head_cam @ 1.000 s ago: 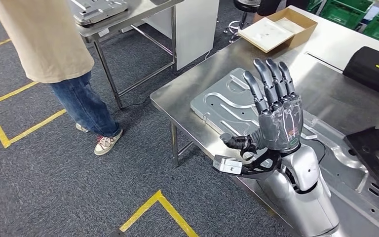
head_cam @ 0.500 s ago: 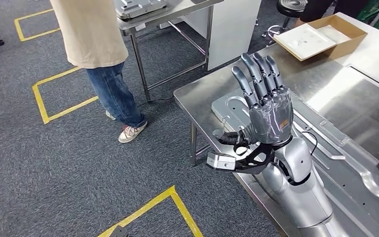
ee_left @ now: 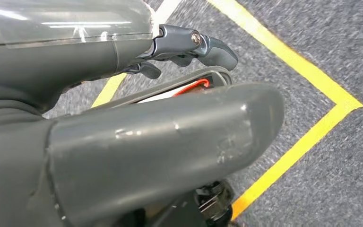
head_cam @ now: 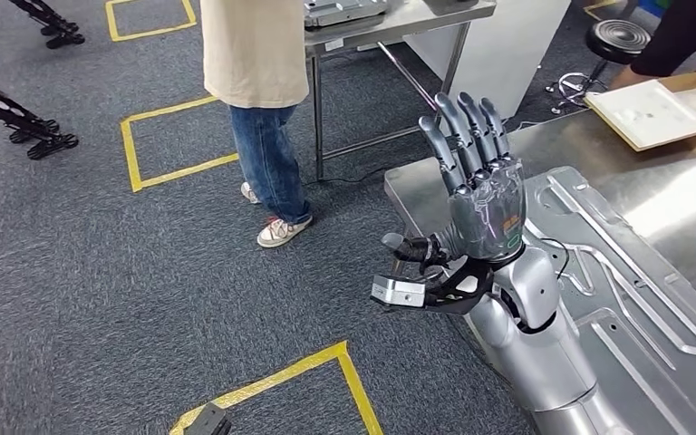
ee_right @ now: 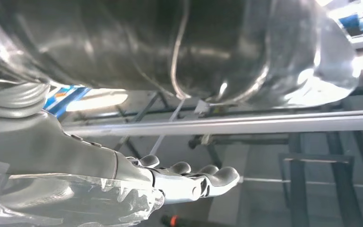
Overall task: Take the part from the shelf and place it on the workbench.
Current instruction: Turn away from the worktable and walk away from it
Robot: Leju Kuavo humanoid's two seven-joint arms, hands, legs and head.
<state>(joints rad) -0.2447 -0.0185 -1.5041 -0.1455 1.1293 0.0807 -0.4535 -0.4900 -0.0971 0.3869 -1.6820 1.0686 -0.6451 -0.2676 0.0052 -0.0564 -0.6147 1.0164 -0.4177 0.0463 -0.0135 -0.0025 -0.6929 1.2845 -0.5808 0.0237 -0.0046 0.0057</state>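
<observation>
Silver part (head_cam: pixel 634 299), one, on workbench (head_cam: pixel 689 195); right robot hand (head_cam: pixel 480 195) released, fingers spread; left unclear.

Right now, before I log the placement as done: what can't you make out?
Part: head view, far end cut off by the picture's edges; right hand and arm cover part of it.
Left hand: left wrist view, its fingers show only in part above the thumb; open or closed unclear.
Cardboard box: head view, contents too pale, corner cut off.

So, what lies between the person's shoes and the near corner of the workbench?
Only grey carpet and a black cable, as the head view shows, between the shoes and the workbench.
</observation>
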